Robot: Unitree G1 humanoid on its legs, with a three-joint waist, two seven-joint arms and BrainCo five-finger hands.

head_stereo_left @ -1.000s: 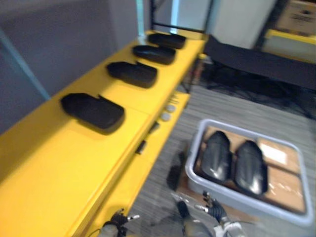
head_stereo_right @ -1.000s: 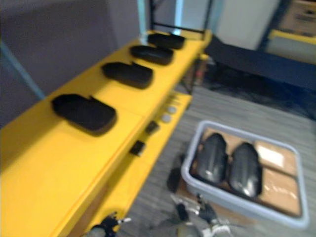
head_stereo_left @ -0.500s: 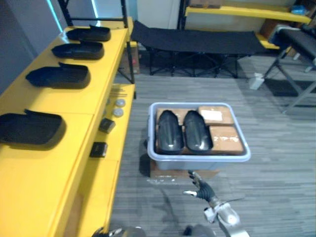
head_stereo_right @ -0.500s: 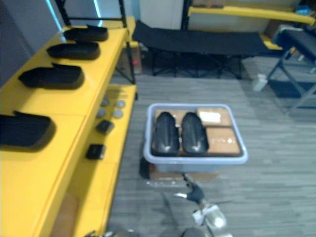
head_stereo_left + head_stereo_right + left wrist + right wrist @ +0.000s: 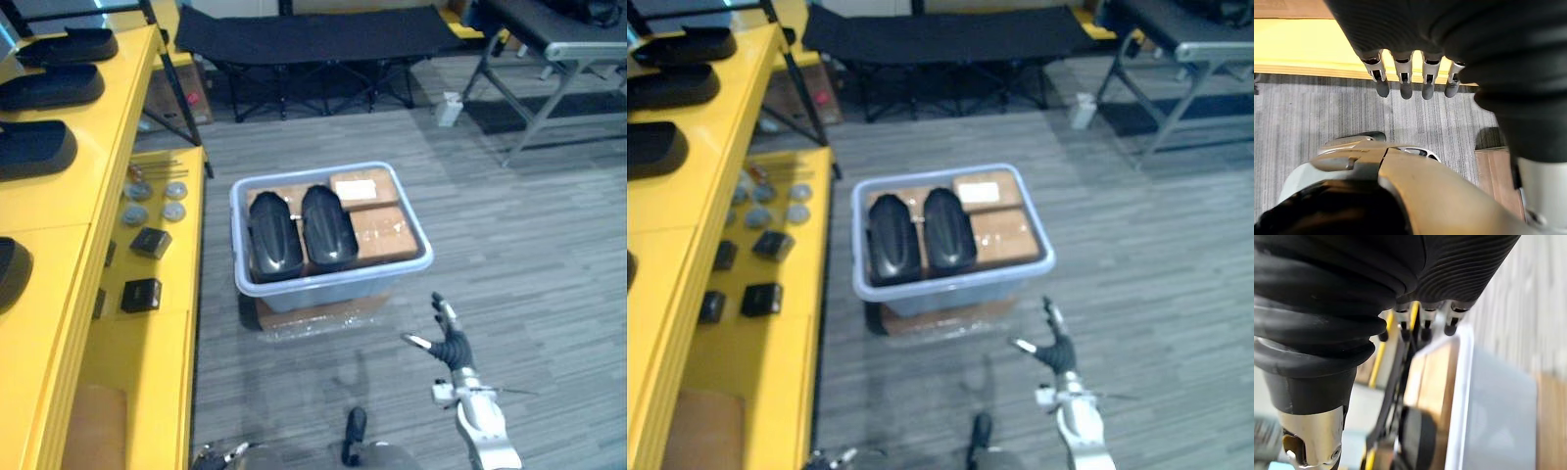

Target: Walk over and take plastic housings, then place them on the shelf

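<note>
A grey bin [image 5: 333, 291] sits on the floor in the middle of the frame, on a flat brown carton [image 5: 323, 315]. Two black housings [image 5: 274, 237] lie side by side in its left half, close together, domed backs up. Their long axes run up and down the frame, with the far ends leaning a little to the left. Two brown boxes [image 5: 382, 227] take the bin's right half, one behind the other.

Down the left edge runs the yellow shelf [image 5: 49, 211]. Four shelf housings [image 5: 37, 149] lie spaced along it, each with its long axis across the frame, roughly square to the pair in the bin. On the lower yellow ledge [image 5: 147, 372] beside the shelf are small black blocks [image 5: 142, 294] and round discs [image 5: 174, 210].

The right hand [image 5: 453, 345] hangs over the floor at lower right, just short of the bin's near right corner, with its fingers spread apart and holding nothing. The left hand [image 5: 1403, 81] shows at the bottom edge left of centre, near the ledge, its fingers straight in a row and empty.

A black cot [image 5: 313, 34] stands across the top of the frame.
</note>
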